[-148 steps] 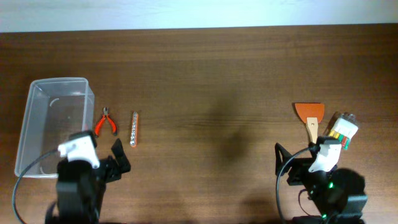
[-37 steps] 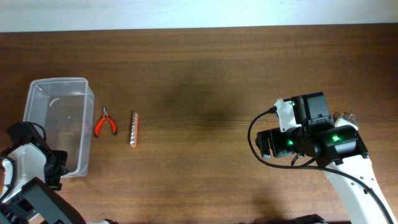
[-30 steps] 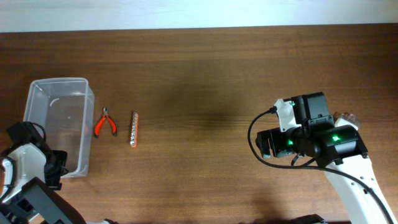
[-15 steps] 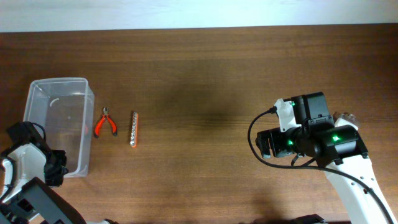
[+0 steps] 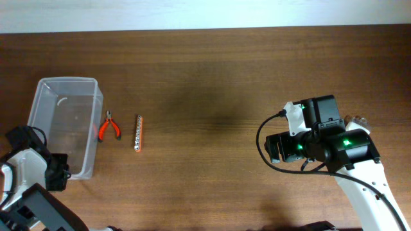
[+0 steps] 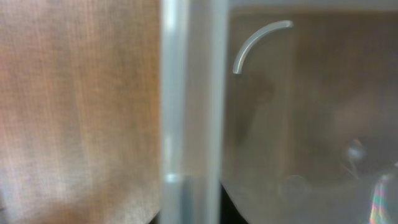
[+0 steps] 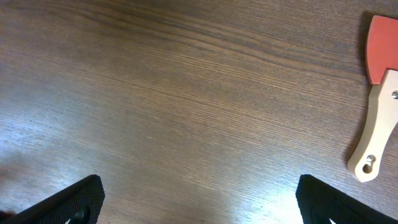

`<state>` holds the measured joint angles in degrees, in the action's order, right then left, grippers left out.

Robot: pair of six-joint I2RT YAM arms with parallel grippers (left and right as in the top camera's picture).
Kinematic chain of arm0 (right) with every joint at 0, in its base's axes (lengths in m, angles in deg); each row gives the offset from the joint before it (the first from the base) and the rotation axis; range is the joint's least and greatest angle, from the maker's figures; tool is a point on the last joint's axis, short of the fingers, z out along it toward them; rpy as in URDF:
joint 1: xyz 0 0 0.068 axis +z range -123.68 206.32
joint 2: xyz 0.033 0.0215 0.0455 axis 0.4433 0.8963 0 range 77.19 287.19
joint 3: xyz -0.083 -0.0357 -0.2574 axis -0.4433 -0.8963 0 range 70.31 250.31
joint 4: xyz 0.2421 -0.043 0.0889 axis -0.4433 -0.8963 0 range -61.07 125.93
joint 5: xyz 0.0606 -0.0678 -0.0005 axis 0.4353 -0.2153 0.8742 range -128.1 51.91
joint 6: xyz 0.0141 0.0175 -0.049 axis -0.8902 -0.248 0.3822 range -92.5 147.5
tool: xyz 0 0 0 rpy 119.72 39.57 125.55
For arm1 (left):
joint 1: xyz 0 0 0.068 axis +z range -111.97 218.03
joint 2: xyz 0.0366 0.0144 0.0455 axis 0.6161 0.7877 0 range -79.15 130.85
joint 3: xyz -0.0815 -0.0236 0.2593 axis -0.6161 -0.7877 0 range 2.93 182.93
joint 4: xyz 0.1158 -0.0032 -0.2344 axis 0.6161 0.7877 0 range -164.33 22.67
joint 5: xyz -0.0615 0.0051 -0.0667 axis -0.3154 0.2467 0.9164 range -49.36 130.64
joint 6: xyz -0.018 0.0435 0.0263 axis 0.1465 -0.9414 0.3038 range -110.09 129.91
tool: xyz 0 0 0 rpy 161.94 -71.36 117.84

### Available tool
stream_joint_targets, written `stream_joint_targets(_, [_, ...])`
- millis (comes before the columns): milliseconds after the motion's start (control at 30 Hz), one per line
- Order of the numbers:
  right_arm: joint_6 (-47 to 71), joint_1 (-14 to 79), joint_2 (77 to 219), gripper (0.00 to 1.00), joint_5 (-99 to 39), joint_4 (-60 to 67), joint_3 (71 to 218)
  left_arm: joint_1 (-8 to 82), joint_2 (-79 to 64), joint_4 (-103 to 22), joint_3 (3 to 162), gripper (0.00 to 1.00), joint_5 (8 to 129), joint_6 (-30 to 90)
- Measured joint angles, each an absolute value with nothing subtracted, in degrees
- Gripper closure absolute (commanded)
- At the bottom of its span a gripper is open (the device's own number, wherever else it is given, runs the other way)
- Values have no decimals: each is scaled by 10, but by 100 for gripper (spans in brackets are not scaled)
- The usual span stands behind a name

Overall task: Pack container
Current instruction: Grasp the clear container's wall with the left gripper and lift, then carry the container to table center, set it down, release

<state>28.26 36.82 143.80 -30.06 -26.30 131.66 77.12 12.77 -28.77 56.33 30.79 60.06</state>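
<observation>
The container (image 5: 64,128) is a clear plastic bin at the table's left end, holding none of the tools. My left gripper (image 5: 54,174) is at the middle of its near side, shut on the container's wall. In the left wrist view that wall (image 6: 186,93) runs upright between the two dark fingertips of the left gripper (image 6: 189,214). My right gripper (image 5: 276,149) hangs open over bare wood right of centre. In the right wrist view nothing lies between the fingers of the right gripper (image 7: 199,202).
Orange-handled pliers (image 5: 110,126) and a studded metal strip (image 5: 138,133) lie just right of the bin. A red scraper with a wooden handle (image 7: 379,93) lies to the right, ahead of the right gripper. The table's far edge runs along the top.
My left gripper has shut on the container's wall. The container has shifted a little to the right and slightly askew. The right arm has moved a little.
</observation>
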Motion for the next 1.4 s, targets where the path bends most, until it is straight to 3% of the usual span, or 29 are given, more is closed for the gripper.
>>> stream_joint_targets(533, [283, 368, 1438, 1, -305, -263, 1317, 772, 113, -294, 566, 98, 353, 602])
stream_joint_targets(867, [284, 368, 1438, 2, -307, -244, 1317, 750, 39, -259, 591, 98, 374, 499])
stream_joint_targets(1133, [269, 368, 1435, 1, -380, -255, 1373, 615, -26, -255, 691, 98, 389, 407])
stream_joint_targets(1400, [186, 366, 1382, 1, -512, -292, 1422, 371, -34, -257, 722, 98, 398, 321])
